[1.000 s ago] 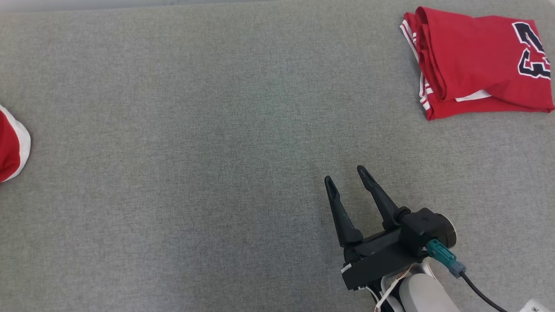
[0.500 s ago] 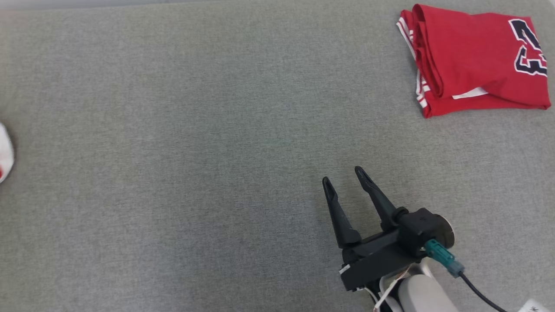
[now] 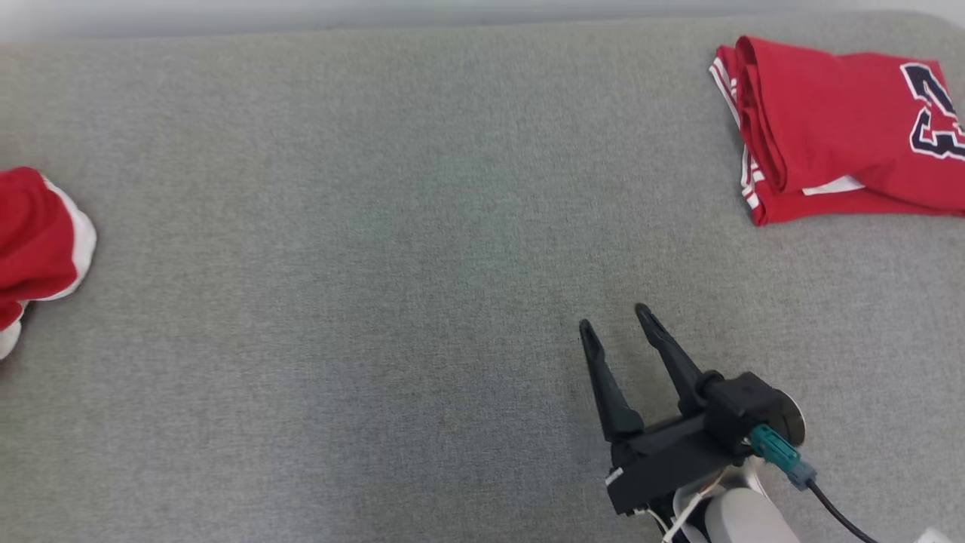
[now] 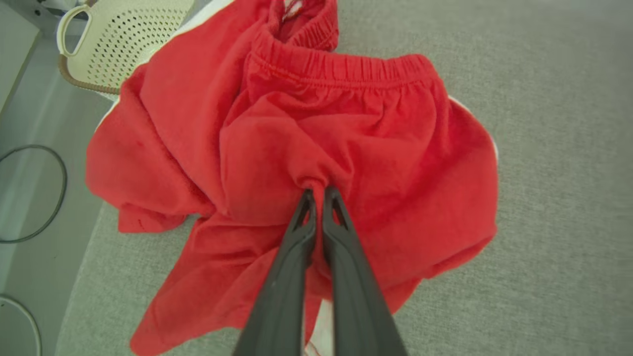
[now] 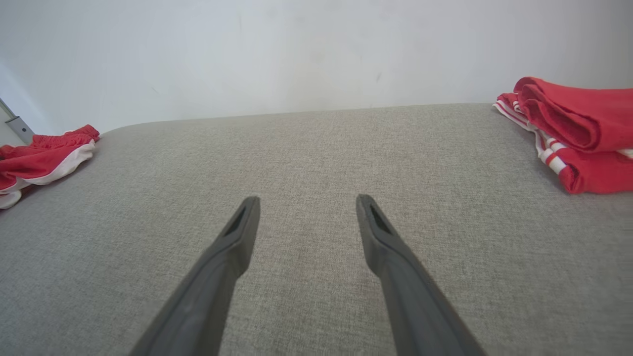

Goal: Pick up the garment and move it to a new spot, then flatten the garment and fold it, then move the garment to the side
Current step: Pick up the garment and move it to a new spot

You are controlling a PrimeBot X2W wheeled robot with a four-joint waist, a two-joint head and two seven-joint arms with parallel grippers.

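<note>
Grey fabric surface (image 3: pixel 377 302) carries the crumpled red shorts (image 4: pixel 385 148) at its left edge, cropped in the head view. Left gripper (image 4: pixel 319 193) is pinched closed on a fold of them. Right gripper (image 3: pixel 615 318) stands wide and empty. Folded red jersey (image 3: pixel 829 121) is cropped at far right.

Soft, even light covers the grey surface (image 3: pixel 377 264); faint shadow edges the red shorts (image 4: pixel 395 148). Wrist views bow outward, the head view slightly blurred.
</note>
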